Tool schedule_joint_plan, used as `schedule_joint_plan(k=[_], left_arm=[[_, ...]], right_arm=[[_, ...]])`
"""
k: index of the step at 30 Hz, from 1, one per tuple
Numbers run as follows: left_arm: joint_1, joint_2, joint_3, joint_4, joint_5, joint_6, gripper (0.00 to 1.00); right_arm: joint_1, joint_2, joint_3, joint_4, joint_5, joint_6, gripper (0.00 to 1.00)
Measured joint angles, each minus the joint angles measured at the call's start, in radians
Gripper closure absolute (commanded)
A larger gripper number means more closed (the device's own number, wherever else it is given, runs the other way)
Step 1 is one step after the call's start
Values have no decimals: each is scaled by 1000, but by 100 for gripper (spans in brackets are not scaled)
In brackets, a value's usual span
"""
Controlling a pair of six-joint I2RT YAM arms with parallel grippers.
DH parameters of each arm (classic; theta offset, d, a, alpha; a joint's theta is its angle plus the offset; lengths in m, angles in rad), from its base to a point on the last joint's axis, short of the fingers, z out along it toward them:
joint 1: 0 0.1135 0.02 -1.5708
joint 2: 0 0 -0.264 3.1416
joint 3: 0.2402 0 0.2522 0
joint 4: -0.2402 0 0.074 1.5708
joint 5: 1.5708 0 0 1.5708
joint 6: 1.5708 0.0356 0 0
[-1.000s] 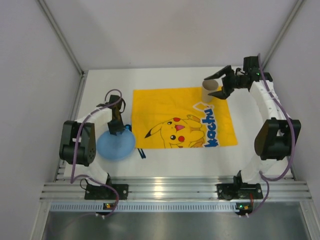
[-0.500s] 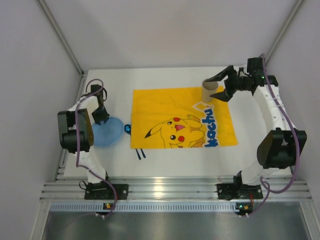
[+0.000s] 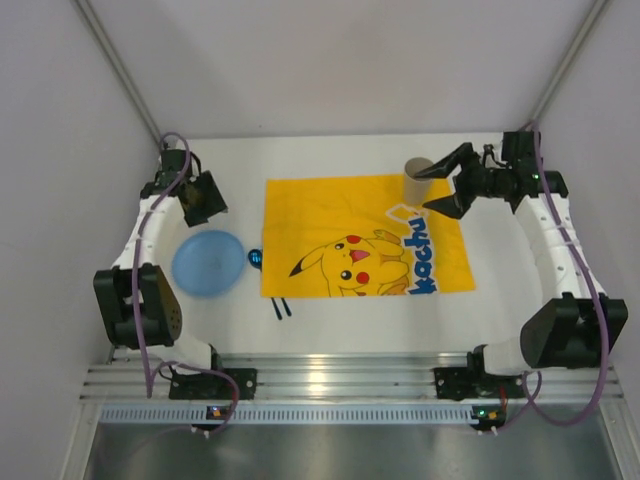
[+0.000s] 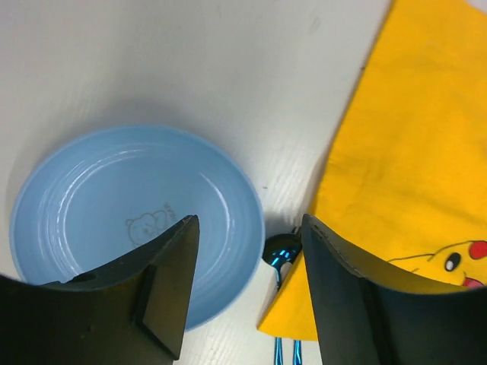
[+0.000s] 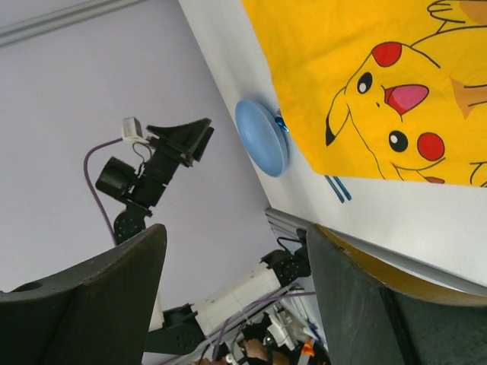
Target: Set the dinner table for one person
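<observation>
1. Both arms had drawn back since a second earlier: the left gripper (image 3: 205, 197) had come off the blue bowl (image 3: 208, 263) and risen towards the table's far side, still left of the yellow mat, and the right gripper (image 3: 447, 185) had backed off the brown cup (image 3: 418, 180).
2. We saw the left pincer's jaws spread wide and holding nothing. The right's were likewise apart and empty, with the cup just past their tips.
3. The cup stood upright on the mat's far right corner. The bowl lay just left of the mat, and the blue cutlery (image 3: 257, 258) sat at its left edge, partly tucked under.
4. We judged the cup placed and the bowl released. The next move called for regripping its rim and carrying it onto the mat's middle.
5. The dinner table (image 3: 500, 290) was white and matte, with the mat flat at its centre. Grey panels (image 3: 90, 150) rose around it, and an aluminium rail (image 3: 340, 378) ran on the mat's near side.
</observation>
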Motion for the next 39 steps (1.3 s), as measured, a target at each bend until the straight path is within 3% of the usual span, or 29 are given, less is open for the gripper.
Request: schedule_joint_plan(k=[4,12,23,30,34,35,39], left_arm=[[-35,-45,-1,15,35,-9,38],[-154,111,-9,9,23,-48,38],[-187,204,-9,-53,-125,-61,41],[-195,215,-34,-47,-158,-61,57],[-195,266,-43,-31,-166,-64,83],[-197,266,-40,-37,-178,-60,97],[-206,250,-33,-55,-243,-41,100]], right_arm=[[0,-39,-34,-2,-1,-11,25],[0,-103,-61,-14,-2,-30,25],[-12,-190,-108,-90,0,-70,25],[-17,-199,-137,-104,-1,-75,25],[-19,-199,-137,-113,0,-84,25],[-20,-199,-137,-115,0,-87,25],[-23,-199,-137,-122,0,-102,25]])
